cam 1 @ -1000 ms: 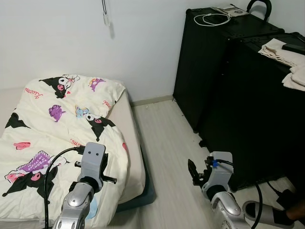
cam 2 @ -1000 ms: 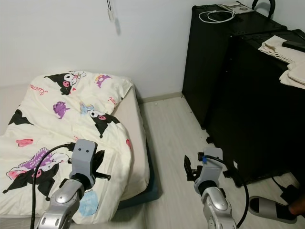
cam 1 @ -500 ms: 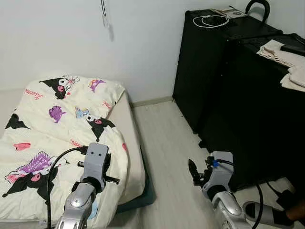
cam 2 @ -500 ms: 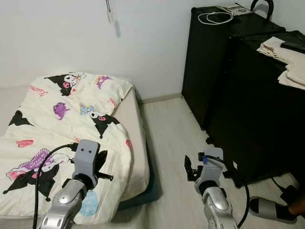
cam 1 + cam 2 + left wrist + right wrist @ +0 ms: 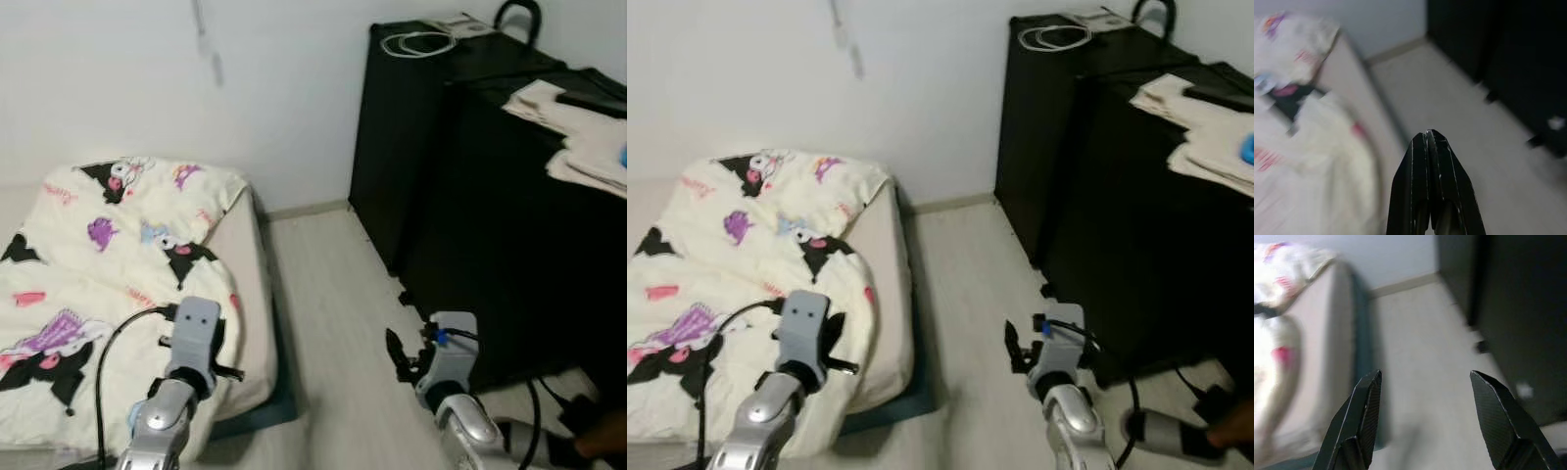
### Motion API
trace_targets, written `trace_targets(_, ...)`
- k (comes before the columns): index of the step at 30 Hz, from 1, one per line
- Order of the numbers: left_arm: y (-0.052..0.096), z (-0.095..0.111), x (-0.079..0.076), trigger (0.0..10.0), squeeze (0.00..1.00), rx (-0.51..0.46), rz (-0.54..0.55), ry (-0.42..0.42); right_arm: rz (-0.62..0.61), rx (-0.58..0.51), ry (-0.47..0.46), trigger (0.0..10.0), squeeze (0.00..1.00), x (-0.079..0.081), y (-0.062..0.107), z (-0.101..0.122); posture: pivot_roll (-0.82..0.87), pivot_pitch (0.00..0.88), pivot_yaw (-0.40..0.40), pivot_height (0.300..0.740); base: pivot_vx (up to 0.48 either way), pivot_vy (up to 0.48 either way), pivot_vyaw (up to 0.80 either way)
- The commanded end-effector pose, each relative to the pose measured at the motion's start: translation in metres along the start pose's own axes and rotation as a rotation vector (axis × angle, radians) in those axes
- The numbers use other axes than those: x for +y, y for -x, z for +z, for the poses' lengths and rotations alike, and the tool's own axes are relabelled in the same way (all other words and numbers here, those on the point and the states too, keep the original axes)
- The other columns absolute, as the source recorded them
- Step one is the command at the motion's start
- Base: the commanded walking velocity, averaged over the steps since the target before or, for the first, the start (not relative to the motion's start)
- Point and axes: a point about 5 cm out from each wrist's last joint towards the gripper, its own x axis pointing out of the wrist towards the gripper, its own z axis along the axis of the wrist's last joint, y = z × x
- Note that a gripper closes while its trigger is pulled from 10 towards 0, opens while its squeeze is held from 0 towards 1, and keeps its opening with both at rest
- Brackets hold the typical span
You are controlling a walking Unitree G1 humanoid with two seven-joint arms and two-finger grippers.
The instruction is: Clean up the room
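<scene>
Standing on pale wood floor (image 5: 323,294), facing the gap between a low mattress (image 5: 250,284) at left and tall black cabinets (image 5: 509,215) at right. Blurred, so likely mid-step or mid-turn; no single tidying target chosen yet, judging by both arms held low and forward, carrying nothing.

Left gripper (image 5: 1431,139) pressed together, fingers (image 5: 1420,196) touching at the tips, empty. Hovering over the near right corner of the mattress, pointed toward the far wall and floor. Probably kept shut simply for travel.

Right gripper (image 5: 1425,377) spread wide, nothing between its fingers (image 5: 1364,406). Held over bare floor just left of the near cabinet, aimed along the aisle. Possibly readied for a pick-up, though nothing within reach.

Cartoon-print duvet (image 5: 108,245) spread mostly flat across the mattress, with a few folds, leaving a strip of bare mattress along its right edge: a plausible thing to straighten. Folded pale cloths (image 5: 578,147) lying on top of the near cabinet at far right, a dark flat object on them, too blurred to name. Coiled white cable (image 5: 416,42) resting on the farther cabinet, beside a black curved handle (image 5: 519,15). Grey slipper (image 5: 1171,431) on the floor at near right, beside the cabinet base, worn on a person's foot, so not a candidate for putting away.
</scene>
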Motion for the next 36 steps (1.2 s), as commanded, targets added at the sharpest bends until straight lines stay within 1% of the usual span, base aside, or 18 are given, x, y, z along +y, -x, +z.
trace_targets(1, 0.0053, -0.0081, 0.0072, 10.0, 0.00, 0.036, 0.018, -0.004, 0.002, 0.016, -0.014, 10.0, 0.00, 0.0037, 0.0025, -0.0061, -0.07, 0.148, 0.019, 0.740, 0.000, -0.480, 0.00)
trace_targets(4, 0.0047, -0.0039, 0.0083, 10.0, 0.00, 0.018, 0.012, -0.024, 0.001, 0.017, -0.015, 10.0, 0.00, 0.0036, 0.0027, -0.0065, -0.06, 0.149, 0.020, 0.740, 0.000, -0.266, 0.00)
trace_targets(5, 0.0044, -0.0041, 0.0086, 10.0, 0.00, 0.032, 0.008, -0.027, 0.000, 0.018, -0.016, 10.0, 0.00, 0.0033, 0.0029, -0.0068, -0.06, 0.150, 0.020, 0.740, 0.000, 0.000, 0.00)
trace_targets(8, 0.0019, -0.0031, 0.0085, 10.0, 0.00, 0.044, -0.016, -0.026, -0.005, 0.020, -0.017, 10.0, 0.00, 0.0021, 0.0034, -0.0075, -0.06, 0.153, 0.021, 0.740, 0.279, 0.391, 0.00)
trace_targets(13, 0.0006, -0.0015, 0.0095, 10.0, 0.00, 0.042, -0.012, -0.023, -0.009, 0.020, -0.018, 10.0, 0.00, 0.0009, 0.0040, -0.0076, -0.06, 0.156, 0.026, 0.740, 0.274, 0.395, 0.00)
trace_targets(16, 0.0003, -0.0014, 0.0103, 10.0, 0.00, 0.048, -0.005, -0.036, -0.015, 0.020, -0.020, 10.0, 0.00, 0.0001, 0.0051, -0.0080, -0.06, 0.158, 0.028, 0.740, 0.000, 0.000, 0.00)
trace_targets(32, 0.0032, -0.0013, 0.0060, 10.0, 0.00, 0.030, -0.033, -0.014, -0.027, 0.018, -0.030, 10.0, 0.00, -0.0021, 0.0056, -0.0078, -0.06, 0.168, 0.027, 0.740, 0.000, 0.000, 0.00)
trace_targets(36, 0.0031, -0.0010, 0.0060, 10.0, 0.00, 0.030, -0.035, -0.022, -0.024, 0.014, -0.032, 10.0, 0.00, -0.0015, 0.0047, -0.0068, -0.06, 0.169, 0.028, 0.740, 0.000, 0.000, 0.00)
